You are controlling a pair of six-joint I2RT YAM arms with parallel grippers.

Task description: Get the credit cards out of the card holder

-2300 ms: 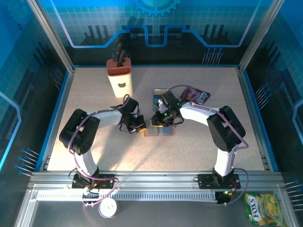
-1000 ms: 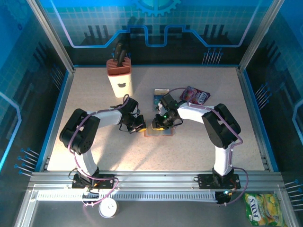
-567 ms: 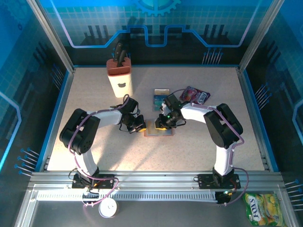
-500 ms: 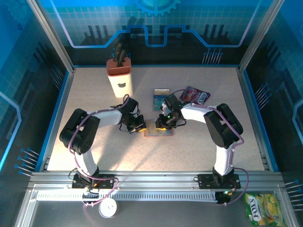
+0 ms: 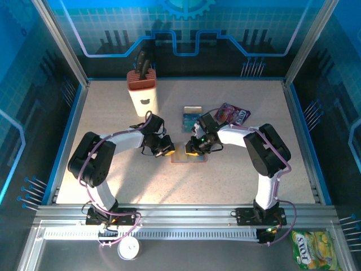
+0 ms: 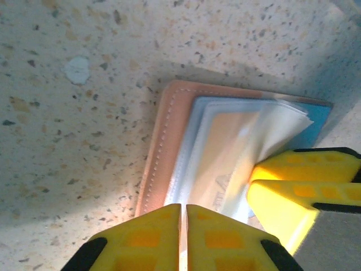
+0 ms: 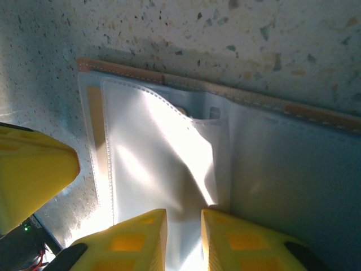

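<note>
The card holder (image 5: 188,157) lies open on the table between my two grippers. In the left wrist view its tan-brown rim (image 6: 163,141) frames clear sleeves with a tan-orange credit card (image 6: 220,152) inside. My left gripper (image 6: 184,226) sits at the holder's left edge, jaws together with only a hairline slit. My right gripper (image 7: 183,228) is narrowed on a rumpled clear sleeve (image 7: 152,152) of the holder, which rises between its fingers. From above, the left gripper (image 5: 166,149) and right gripper (image 5: 193,148) stand close together. Another credit card (image 5: 192,117), teal and tan, lies flat on the table behind them.
A purple snack packet (image 5: 232,114) lies right of the loose card. A cream knife block (image 5: 142,91) stands at the back left. A yellow packet (image 5: 315,249) lies off the table at the near right. Free tabletop stretches in front of the arms.
The right gripper has shifted slightly right over the holder and narrowed on the sleeve. The left gripper has risen a little; its jaws have parted by a hair.
</note>
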